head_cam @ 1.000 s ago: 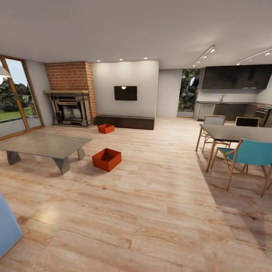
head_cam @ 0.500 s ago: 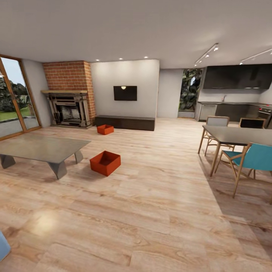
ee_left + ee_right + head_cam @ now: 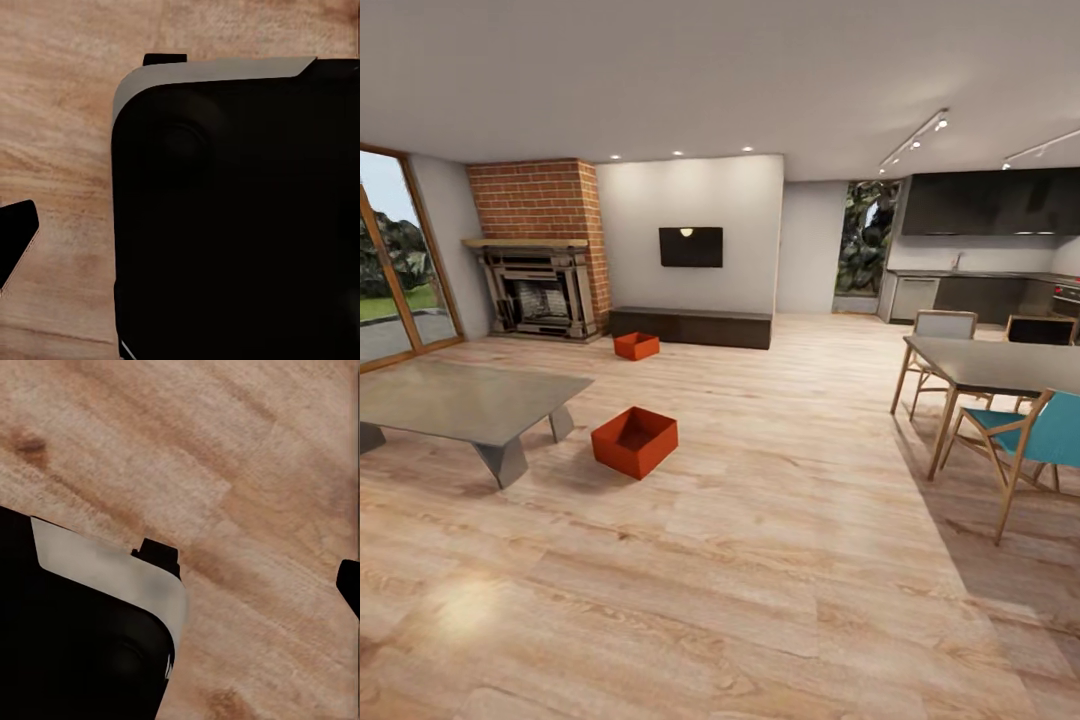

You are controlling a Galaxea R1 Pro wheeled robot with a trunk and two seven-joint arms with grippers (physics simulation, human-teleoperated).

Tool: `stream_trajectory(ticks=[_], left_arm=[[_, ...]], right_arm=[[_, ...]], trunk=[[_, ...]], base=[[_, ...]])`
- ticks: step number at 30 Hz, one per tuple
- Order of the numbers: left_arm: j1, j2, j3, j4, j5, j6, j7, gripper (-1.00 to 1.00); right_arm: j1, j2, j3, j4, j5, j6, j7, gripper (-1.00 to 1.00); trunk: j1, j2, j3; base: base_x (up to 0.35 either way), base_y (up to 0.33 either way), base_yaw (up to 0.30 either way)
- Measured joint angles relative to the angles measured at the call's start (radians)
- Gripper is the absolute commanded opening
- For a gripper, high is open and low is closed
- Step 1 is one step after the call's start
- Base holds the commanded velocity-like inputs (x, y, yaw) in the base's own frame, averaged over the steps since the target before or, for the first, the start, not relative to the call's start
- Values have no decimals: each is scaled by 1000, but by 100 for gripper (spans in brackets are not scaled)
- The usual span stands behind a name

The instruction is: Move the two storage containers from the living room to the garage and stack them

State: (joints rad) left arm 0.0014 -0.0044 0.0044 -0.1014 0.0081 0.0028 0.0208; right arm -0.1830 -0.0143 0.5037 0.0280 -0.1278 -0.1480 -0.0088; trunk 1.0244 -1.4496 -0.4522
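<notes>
We look over plank floor (image 3: 760,560). Nearest, one bin (image 3: 634,441) sits on it just beside the coffee table (image 3: 460,400). The other bin (image 3: 637,346) lies farther off, before the bench (image 3: 690,326) by the fireplace (image 3: 540,290). Our grippers are both open.

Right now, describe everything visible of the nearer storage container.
The nearer storage container is a plain orange-red open-topped bin with low straight walls and a flat, empty bottom. It sits upright on the light wood floor, turned corner-on to the camera, beside the grey coffee table but apart from it. Nothing touches it.
</notes>
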Motion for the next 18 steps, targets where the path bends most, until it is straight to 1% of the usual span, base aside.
stream_trajectory(ticks=[18], left_arm=[[0, 0, 1, 0, -1, -1, 0, 100]], right_arm=[[0, 0, 0, 0, 0, -2, -3, 100]], trunk=[[0, 0, 0]], base=[[323, 0, 0]])
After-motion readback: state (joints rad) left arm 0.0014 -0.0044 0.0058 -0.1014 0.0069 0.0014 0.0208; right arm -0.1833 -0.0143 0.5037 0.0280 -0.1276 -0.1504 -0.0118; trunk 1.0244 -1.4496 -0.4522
